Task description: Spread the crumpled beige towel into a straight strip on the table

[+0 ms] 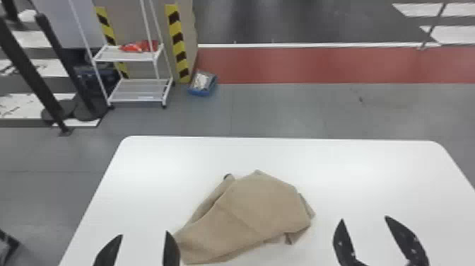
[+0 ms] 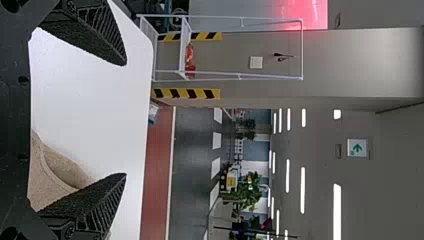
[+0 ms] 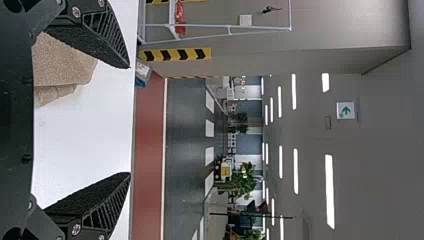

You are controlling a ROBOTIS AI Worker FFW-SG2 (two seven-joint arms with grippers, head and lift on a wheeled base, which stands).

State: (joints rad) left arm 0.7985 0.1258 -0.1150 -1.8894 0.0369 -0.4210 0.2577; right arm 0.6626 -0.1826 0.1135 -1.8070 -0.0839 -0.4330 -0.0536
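On the white tabletop [image 1: 169, 159], the beige towel [image 1: 254, 208] lies in a bumpy, folded heap, between the two hands and mostly farther forward. It has a thin, bent bit on its left and a small flap on its right. The left hand [image 1: 144, 233] is wide, and the towel's near left end is right by one of its fingers. The right hand [image 1: 364, 218] is wide too, near the towel but apart from it. Past the tabletop stands a white rack [image 1: 141, 85] with something red [image 1: 141, 46] on it.

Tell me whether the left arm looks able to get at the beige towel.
Probably yes: the left end effector is open near the beige towel's near-left end, with nothing lying between them.
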